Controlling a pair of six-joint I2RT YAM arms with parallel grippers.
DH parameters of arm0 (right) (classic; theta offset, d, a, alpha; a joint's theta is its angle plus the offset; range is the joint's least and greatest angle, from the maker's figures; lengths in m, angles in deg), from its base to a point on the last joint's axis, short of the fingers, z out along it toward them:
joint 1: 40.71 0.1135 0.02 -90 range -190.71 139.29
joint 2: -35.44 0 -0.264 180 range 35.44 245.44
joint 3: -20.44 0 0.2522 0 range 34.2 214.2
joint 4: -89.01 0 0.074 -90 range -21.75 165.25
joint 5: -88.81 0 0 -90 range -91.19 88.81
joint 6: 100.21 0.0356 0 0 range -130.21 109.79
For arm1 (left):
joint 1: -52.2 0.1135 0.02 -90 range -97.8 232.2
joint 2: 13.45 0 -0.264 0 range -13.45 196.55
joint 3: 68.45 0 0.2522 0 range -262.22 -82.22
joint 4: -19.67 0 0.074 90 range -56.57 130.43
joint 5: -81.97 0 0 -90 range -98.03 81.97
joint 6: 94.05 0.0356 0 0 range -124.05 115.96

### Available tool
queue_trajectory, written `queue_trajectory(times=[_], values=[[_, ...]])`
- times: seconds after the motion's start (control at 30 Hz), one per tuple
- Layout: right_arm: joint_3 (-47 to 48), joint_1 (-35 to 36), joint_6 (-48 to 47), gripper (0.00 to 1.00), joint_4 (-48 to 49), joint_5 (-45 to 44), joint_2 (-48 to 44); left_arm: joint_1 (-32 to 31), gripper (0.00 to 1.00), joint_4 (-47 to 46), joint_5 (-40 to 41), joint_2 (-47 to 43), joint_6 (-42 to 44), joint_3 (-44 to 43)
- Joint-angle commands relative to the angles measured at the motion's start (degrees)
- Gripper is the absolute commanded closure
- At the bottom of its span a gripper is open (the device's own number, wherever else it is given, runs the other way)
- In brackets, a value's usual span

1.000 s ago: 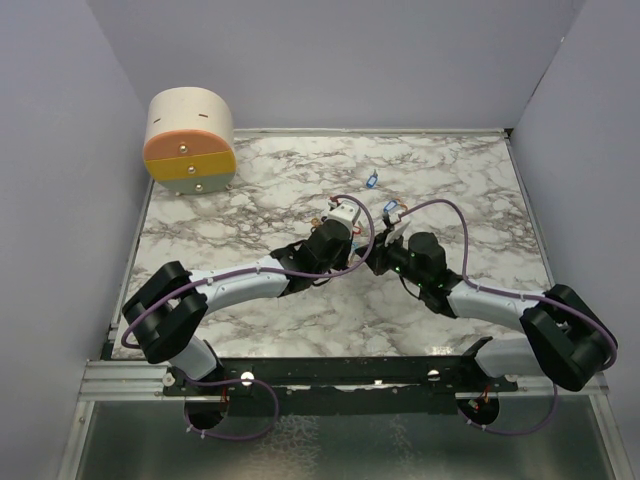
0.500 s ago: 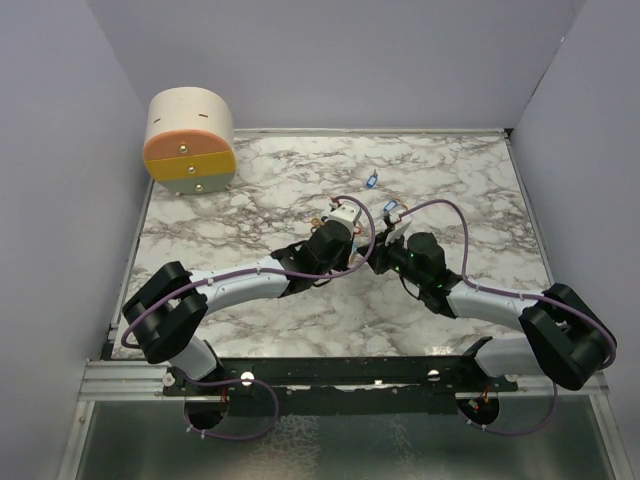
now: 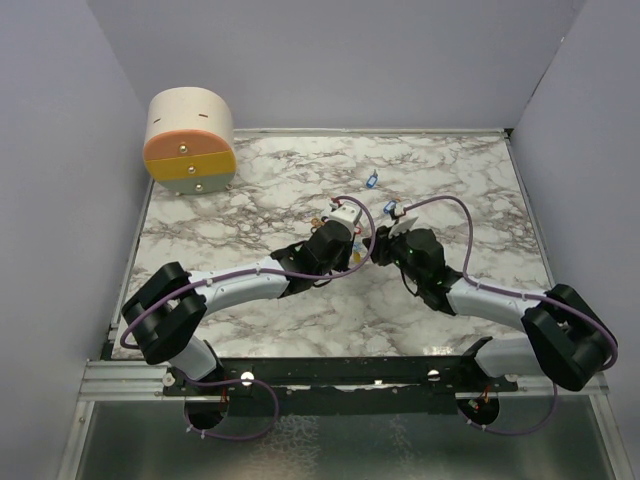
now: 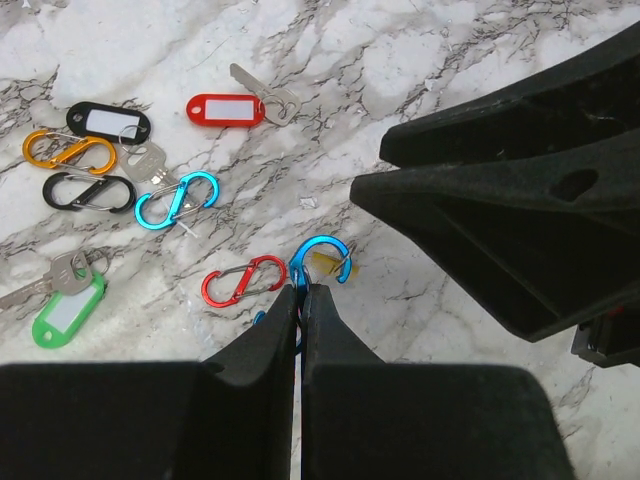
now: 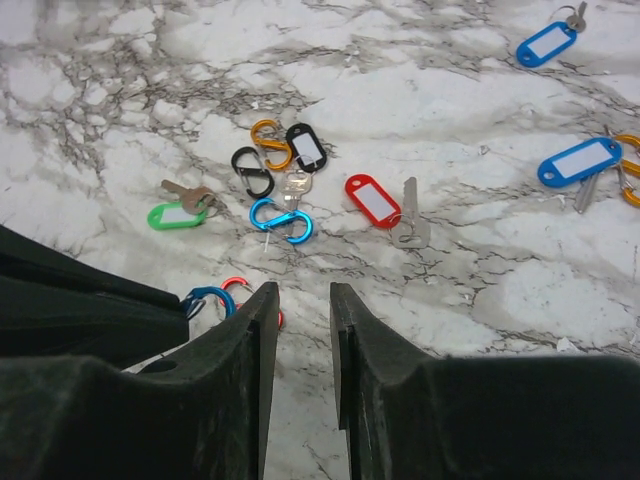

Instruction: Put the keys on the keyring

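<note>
My left gripper point(image 4: 302, 290) is shut on a blue carabiner keyring point(image 4: 322, 256), held just above the marble. A small yellow piece point(image 4: 326, 263) hangs at the ring's hook. My right gripper point(image 5: 303, 290) is open with nothing between its fingers. It sits just right of the held keyring point(image 5: 208, 298), and its fingers point(image 4: 500, 200) fill the right of the left wrist view. In the top view the two grippers meet at mid-table point(image 3: 365, 252). Loose keys lie beyond: a red tag point(image 5: 372, 198) and a green tag point(image 5: 175, 214), each with a metal key, and a black tag point(image 5: 306, 146).
Spare carabiners lie by the tags: red point(image 4: 243, 282), light blue point(image 4: 175, 198), black point(image 4: 88, 190) and orange point(image 4: 60, 148). Two blue tags point(image 5: 578, 160) point(image 5: 553, 42) lie farther right. A round cream and orange drawer box point(image 3: 190, 140) stands at the back left corner.
My right gripper was shut and its jaws have now parted. Its wrist has shifted slightly. My left gripper still holds the blue keyring in the same place.
</note>
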Motion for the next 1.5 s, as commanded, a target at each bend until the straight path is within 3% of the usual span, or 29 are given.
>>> queue_trajectory(times=[0.0,0.1,0.2,0.3,0.73,1.03,1.47], values=[[-0.53,0.27,1.24,0.72,-0.72,-7.23,-2.56,-0.26,1.00,-0.44,-1.21,-2.05,-0.09,-0.73],[-0.94,0.27,2.56,0.69,-2.80,-10.31,-4.71,-0.26,1.00,-0.41,-1.44,-2.33,-0.22,-0.94],[-1.98,0.28,4.18,0.56,-4.11,-13.18,-7.39,-0.26,1.00,-0.44,-1.84,-2.38,-0.27,-1.35],[-2.24,0.21,5.16,0.50,-6.11,-14.87,-9.71,-0.26,1.00,-0.36,-2.38,-2.11,-0.31,-2.06],[-1.52,0.21,4.06,0.50,-6.36,-8.60,-7.90,-0.32,1.00,2.86,-2.74,0.33,0.62,-4.93],[-2.29,0.21,5.21,0.50,-7.04,-11.58,-8.91,-0.28,1.00,12.20,-3.55,4.79,4.25,-11.51],[-2.60,0.19,7.19,0.48,-9.58,-17.70,-9.54,0.11,1.00,26.68,-10.70,13.84,10.65,-25.13]])
